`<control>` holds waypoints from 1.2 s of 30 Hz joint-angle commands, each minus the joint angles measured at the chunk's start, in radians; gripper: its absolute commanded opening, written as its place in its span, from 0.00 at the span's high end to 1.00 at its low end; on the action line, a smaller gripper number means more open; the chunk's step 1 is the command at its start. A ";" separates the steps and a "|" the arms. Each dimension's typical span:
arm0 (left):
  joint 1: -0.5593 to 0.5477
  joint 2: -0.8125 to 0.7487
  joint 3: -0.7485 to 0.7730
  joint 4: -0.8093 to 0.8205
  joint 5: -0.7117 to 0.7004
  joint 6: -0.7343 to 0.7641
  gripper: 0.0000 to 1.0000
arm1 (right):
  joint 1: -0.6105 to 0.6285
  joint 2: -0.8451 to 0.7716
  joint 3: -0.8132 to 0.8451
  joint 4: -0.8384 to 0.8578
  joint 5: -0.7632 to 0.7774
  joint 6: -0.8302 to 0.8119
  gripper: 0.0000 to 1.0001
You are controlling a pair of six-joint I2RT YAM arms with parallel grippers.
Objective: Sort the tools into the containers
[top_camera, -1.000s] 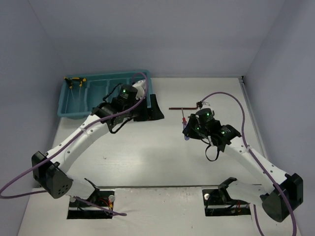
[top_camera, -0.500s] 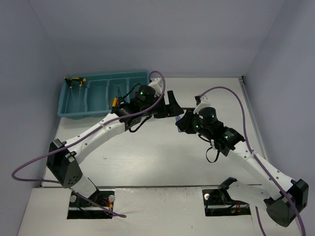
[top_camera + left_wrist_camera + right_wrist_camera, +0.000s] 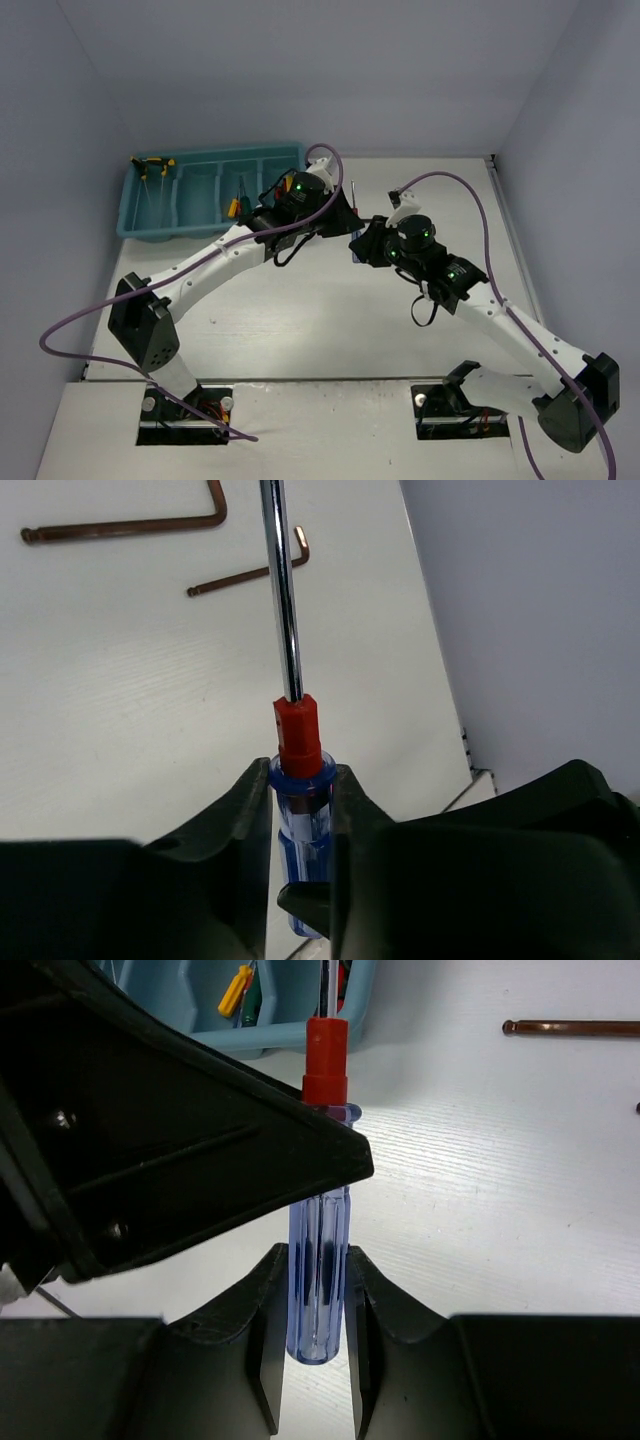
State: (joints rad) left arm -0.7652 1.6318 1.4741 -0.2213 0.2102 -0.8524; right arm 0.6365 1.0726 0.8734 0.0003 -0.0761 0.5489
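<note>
A screwdriver (image 3: pixel 300 800) with a clear blue handle, a red collar and a steel shaft is held from both ends. My left gripper (image 3: pixel 300 815) is shut on the handle just below the collar. My right gripper (image 3: pixel 318 1310) is shut on the handle's lower end (image 3: pixel 320 1260), with the left gripper's dark body (image 3: pixel 180 1130) right above it. In the top view the two grippers meet at mid-table, left gripper (image 3: pixel 343 215) and right gripper (image 3: pixel 362 245), above the surface. The teal tray (image 3: pixel 215 150) lies at the back left with yellow-handled tools (image 3: pixel 150 163) and a yellow and green pair (image 3: pixel 235 205) in its compartments.
Two brown hex keys, a long one (image 3: pixel 120 525) and a short one (image 3: pixel 250 573), lie on the white table beneath and beside the screwdriver's shaft. The long key (image 3: pixel 575 1028) also shows at the right wrist view's upper right. The tray's corner (image 3: pixel 290 1035) is close behind the grippers.
My left arm swung from the tray across to the right gripper and its jaws closed on the screwdriver handle. The right gripper shifted slightly left, still holding the screwdriver.
</note>
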 commanded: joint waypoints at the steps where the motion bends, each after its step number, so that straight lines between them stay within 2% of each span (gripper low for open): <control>1: 0.001 -0.019 0.062 0.039 -0.015 0.039 1.00 | 0.009 0.023 0.054 0.128 -0.008 -0.016 1.00; 3: 0.026 -0.023 0.068 0.022 -0.015 0.059 1.00 | 0.009 0.036 0.058 0.130 -0.002 -0.020 0.96; 4: 0.040 -0.027 0.069 0.011 -0.013 0.073 1.00 | 0.008 0.043 0.064 0.129 0.003 -0.026 0.86; 6: 0.084 -0.033 0.085 -0.030 -0.023 0.137 1.00 | 0.006 0.051 0.070 0.127 0.014 -0.033 0.53; 7: 0.111 -0.036 0.094 -0.068 -0.027 0.165 1.00 | 0.006 0.051 0.069 0.127 0.020 -0.035 0.42; 10: 0.265 -0.027 0.158 -0.178 -0.033 0.282 1.00 | 0.004 0.035 0.052 0.114 0.042 -0.040 0.29; 14: 0.414 0.062 0.293 -0.321 -0.060 0.483 1.00 | 0.002 0.003 0.021 0.071 0.105 -0.044 0.28; 18: 0.509 0.233 0.460 -0.456 -0.090 0.618 1.00 | 0.000 -0.024 -0.017 0.012 0.163 -0.033 0.28; 23: 0.563 0.477 0.660 -0.524 -0.169 0.716 1.00 | -0.009 -0.038 -0.046 -0.063 0.240 0.015 0.28; 24: 0.574 0.521 0.718 -0.551 -0.179 0.728 0.96 | -0.010 -0.036 -0.047 -0.075 0.259 0.028 0.28; 26: 0.587 0.607 0.809 -0.586 -0.188 0.738 0.81 | -0.015 -0.030 -0.045 -0.113 0.322 0.066 0.28; 30: 0.595 0.651 0.916 -0.595 -0.187 0.748 0.50 | -0.061 0.001 -0.032 -0.189 0.399 0.146 0.33; 33: 0.592 0.607 0.927 -0.595 -0.175 0.754 0.34 | -0.153 0.079 -0.012 -0.201 0.385 0.186 0.34; 36: 0.590 0.568 0.907 -0.593 -0.164 0.759 0.29 | -0.242 0.138 0.021 -0.203 0.345 0.208 0.35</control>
State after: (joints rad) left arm -0.1810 2.3759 2.3128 -0.8307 0.0430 -0.1259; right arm 0.4908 1.1364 0.8303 -0.1915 0.2413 0.6844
